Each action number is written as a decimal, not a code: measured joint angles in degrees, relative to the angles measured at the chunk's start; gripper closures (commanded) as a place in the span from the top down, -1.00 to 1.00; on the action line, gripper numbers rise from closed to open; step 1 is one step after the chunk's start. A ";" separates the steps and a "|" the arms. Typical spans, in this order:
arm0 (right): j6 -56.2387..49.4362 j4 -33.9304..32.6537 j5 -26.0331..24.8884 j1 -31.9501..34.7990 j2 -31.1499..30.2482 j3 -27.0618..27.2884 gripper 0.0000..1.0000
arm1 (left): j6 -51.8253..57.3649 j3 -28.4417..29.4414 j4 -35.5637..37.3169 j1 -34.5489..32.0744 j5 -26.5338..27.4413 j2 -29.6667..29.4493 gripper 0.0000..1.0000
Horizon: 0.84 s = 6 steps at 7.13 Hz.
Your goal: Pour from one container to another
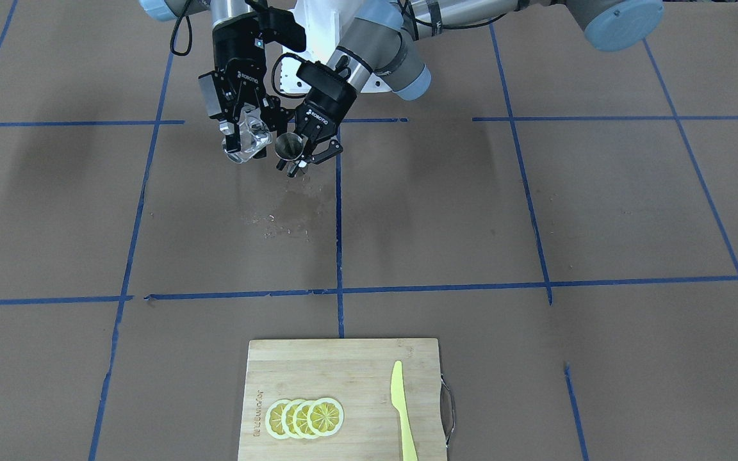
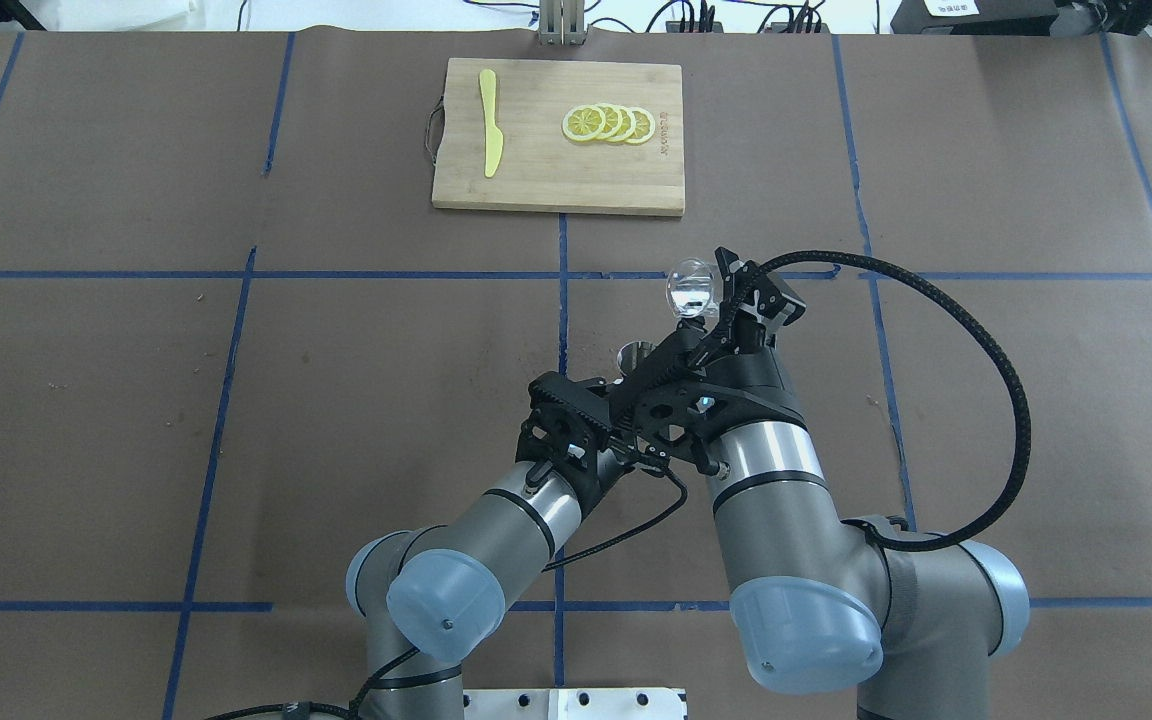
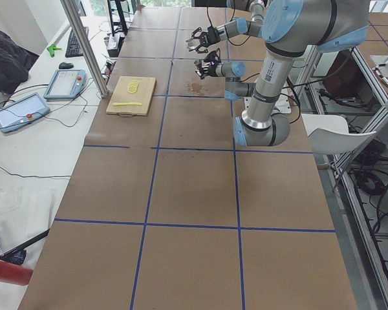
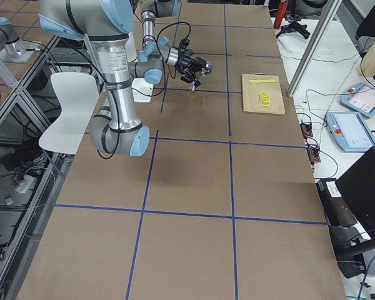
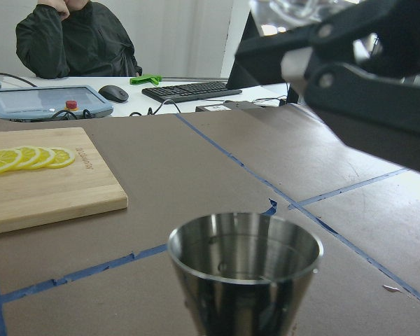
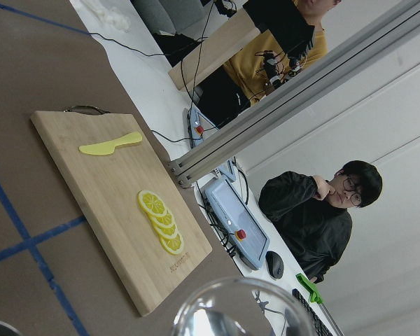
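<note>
while the right gripper (image 1: 244, 136) pinches the tilted glass tumbler (image 1: 254, 137) aloft just beside the steel jigger (image 1: 287, 147), which the left gripper (image 1: 298, 160) grips upright above the worktop (image 1: 471, 211), pouring looks underway; next, tip the rim squarely over the jigger's mouth.

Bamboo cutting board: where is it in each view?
Front-facing: rectangular bamboo cutting board bottom centre.
Overhead: board top centre.
Exterior left: board upper left.
Exterior right: board upper right.
Left wrist: board left edge.
Right wrist: board left half.
Shared landmark: yellow lemon slices on it.
</note>
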 measured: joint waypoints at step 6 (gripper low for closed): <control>-4.40 -0.09 -2.97 -1.76 0.15 -0.12 -1.00 | 0.00 0.01 0.00 -0.01 -0.06 -0.07 -1.00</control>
